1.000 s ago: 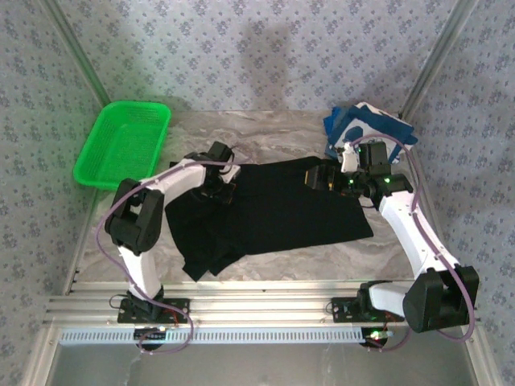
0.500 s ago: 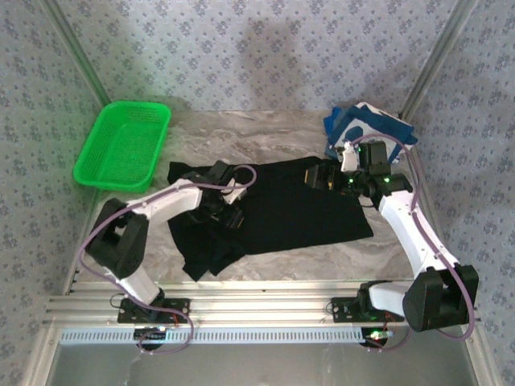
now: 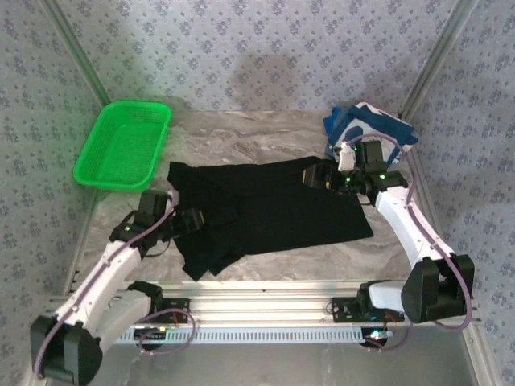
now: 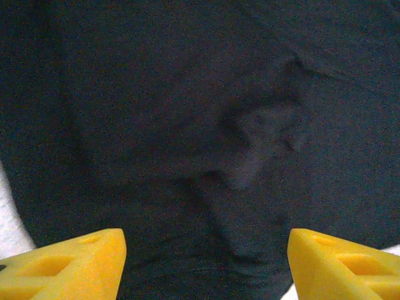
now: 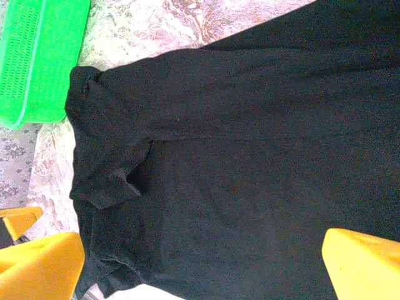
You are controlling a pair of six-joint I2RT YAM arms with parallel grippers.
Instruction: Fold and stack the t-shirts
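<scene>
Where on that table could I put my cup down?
Best spot: the bare table at the far edge, between the basket and the blue shirt. A narrower strip lies on the near side of the black shirt, towards the right. The middle is crowded: the left gripper and right gripper sit over that shirt.

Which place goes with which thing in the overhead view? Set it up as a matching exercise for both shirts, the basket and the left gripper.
Things:
1. black t-shirt
2. navy t-shirt
3. green basket
4. left gripper

Places:
A. far right corner
B. far left corner
C. spread across the middle
D. above the black t-shirt's left part

Pairs: 1-C, 2-A, 3-B, 4-D
</scene>
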